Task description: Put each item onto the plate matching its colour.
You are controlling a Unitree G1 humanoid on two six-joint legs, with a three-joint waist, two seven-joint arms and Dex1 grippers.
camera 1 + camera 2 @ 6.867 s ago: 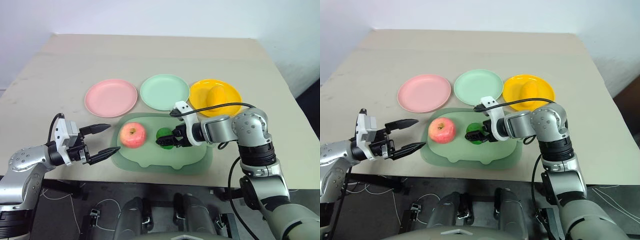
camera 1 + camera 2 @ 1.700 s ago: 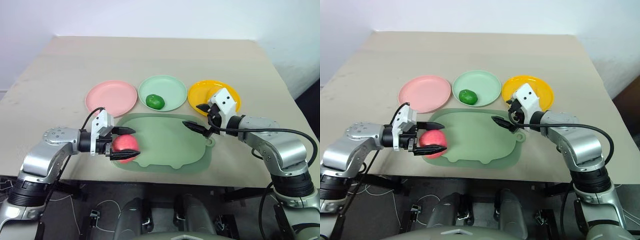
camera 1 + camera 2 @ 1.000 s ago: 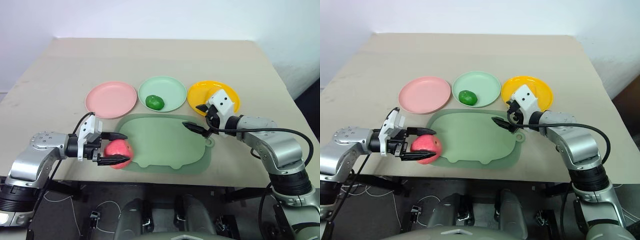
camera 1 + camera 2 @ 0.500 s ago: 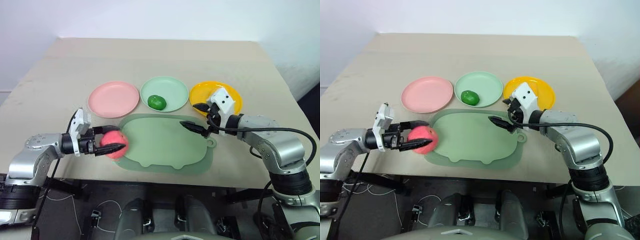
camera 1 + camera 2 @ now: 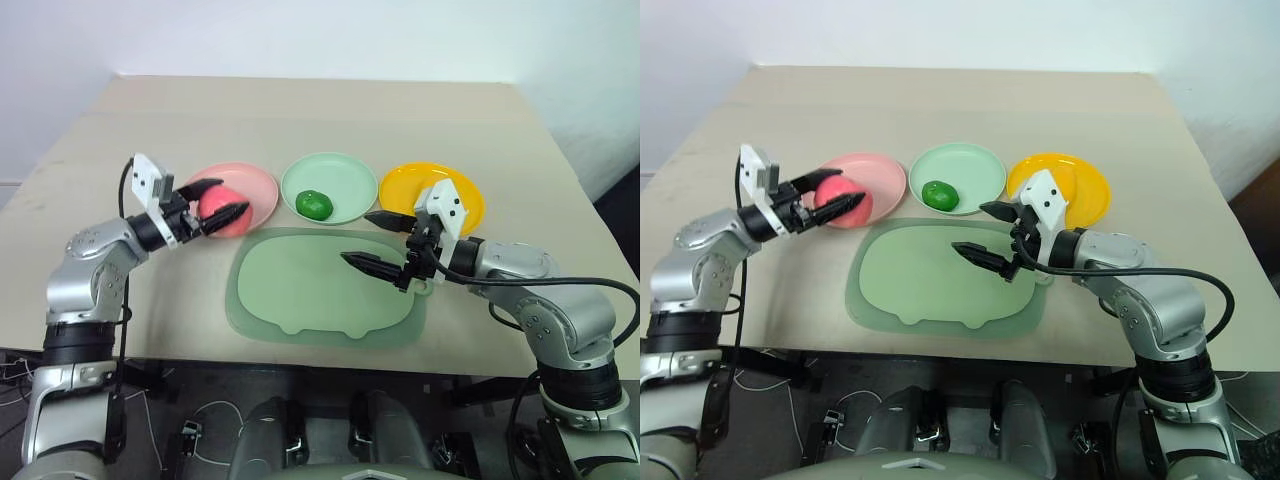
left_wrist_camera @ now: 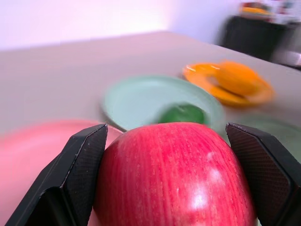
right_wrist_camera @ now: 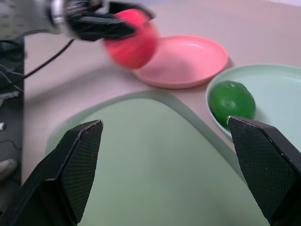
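Three round shallow plastic plates, pale pink (image 5: 238, 196), mint green (image 5: 340, 178) and yellow-orange (image 5: 462, 192), sat in a row with bare beige table (image 5: 320, 110) behind them. Just in front lay the large pale-green tray (image 5: 320, 290), bare of fruit. The left gripper (image 5: 218, 207) clasped the glossy pink-red apple (image 5: 212, 208) above the pink plate's near-left rim. The small dark green oval fruit (image 5: 314, 204) lay on the green plate. The right gripper (image 5: 378, 240) hung spread wide, grasping nothing, over the tray's far right part.
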